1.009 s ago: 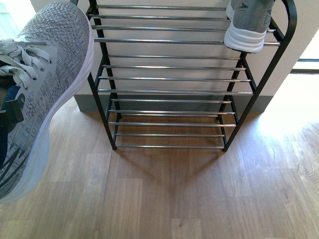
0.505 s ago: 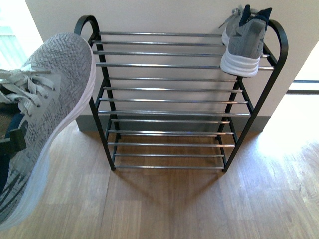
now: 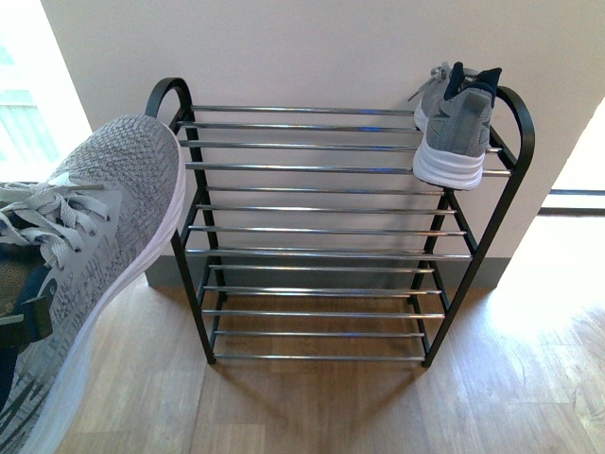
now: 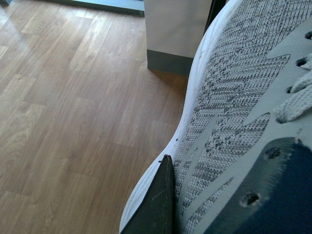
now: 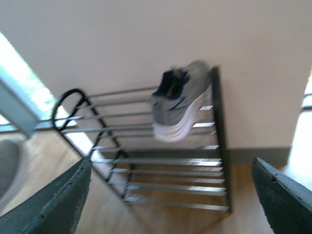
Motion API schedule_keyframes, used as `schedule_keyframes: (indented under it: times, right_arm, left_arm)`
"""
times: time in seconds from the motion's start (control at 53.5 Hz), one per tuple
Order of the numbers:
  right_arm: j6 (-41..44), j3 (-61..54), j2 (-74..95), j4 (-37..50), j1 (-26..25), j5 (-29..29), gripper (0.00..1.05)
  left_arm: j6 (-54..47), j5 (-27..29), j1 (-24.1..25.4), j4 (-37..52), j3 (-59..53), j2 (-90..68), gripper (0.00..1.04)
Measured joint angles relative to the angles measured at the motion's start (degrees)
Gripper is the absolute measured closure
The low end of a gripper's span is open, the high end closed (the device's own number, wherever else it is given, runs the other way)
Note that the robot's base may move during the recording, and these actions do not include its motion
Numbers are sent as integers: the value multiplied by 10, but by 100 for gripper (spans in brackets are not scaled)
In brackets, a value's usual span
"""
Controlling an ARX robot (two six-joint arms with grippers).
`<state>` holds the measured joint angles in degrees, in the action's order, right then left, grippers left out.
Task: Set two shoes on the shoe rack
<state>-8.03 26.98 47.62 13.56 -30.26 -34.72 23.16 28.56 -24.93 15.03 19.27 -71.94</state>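
Front view: your left gripper [image 4: 219, 165] pinches grey knit white-soled sneaker [image 3: 90, 274] beside black-framed chrome-bar rack [image 3: 321, 209]; twin [image 3: 452, 142] sits top right, so aim left; right gripper [image 5: 170, 165] spread, empty

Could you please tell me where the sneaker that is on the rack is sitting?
In the front view, the grey sneaker rests on the top shelf of the shoe rack, at its right end next to the right side frame.
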Motion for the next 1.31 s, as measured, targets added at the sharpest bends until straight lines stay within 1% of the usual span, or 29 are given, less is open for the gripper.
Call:
schedule_keyframes:
  times: [0.019, 0.093, 0.243, 0.28, 0.318, 0.336, 0.393, 0.411, 0.43, 0.467, 0.505, 0.617, 0.748, 0.785, 0.804, 0.86, 1.308]
  right_arm:
    - [11, -11, -6, 26, 6, 26, 17]
    - [39, -47, -30, 78, 28, 76, 27]
    - [64, -102, -82, 88, 78, 131, 49]
    - [67, -123, -99, 88, 98, 151, 58]
    - [69, -134, -110, 87, 110, 161, 64]
    - [70, -143, -120, 86, 121, 173, 70]
    - [73, -157, -140, 84, 139, 191, 80]
    - [75, -165, -150, 82, 149, 202, 86]
    - [75, -168, -155, 80, 154, 205, 89]
    - [75, -179, -170, 76, 168, 219, 99]
    - [79, -186, -181, 72, 178, 229, 103]
    - [78, -208, -216, 58, 208, 258, 103]
    - [78, -224, -249, 42, 232, 281, 103]
    - [78, -229, -262, 33, 259, 323, 103]
    - [78, -230, -267, 30, 274, 336, 103]
    - [78, -235, -281, 23, 295, 341, 103]
    - [78, -259, -357, -15, 301, 347, 103]
  left_arm:
    - [0, 0, 0, 0, 0, 0, 103]
    - [0, 0, 0, 0, 0, 0, 103]
    - [0, 0, 0, 0, 0, 0, 103]
    - [0, 0, 0, 0, 0, 0, 103]
    - [0, 1, 0, 0, 0, 0, 103]
    - [0, 1, 0, 0, 0, 0, 103]
    - [0, 1, 0, 0, 0, 0, 103]
    - [0, 0, 0, 0, 0, 0, 103]
    - [0, 0, 0, 0, 0, 0, 103]
    - [0, 0, 0, 0, 0, 0, 103]
    - [0, 1, 0, 0, 0, 0, 103]
    - [0, 0, 0, 0, 0, 0, 103]
    - [0, 0, 0, 0, 0, 0, 103]
    - [0, 0, 0, 0, 0, 0, 103]
    - [0, 0, 0, 0, 0, 0, 103]
    - [0, 0, 0, 0, 0, 0, 103]
    - [0, 1, 0, 0, 0, 0, 103]
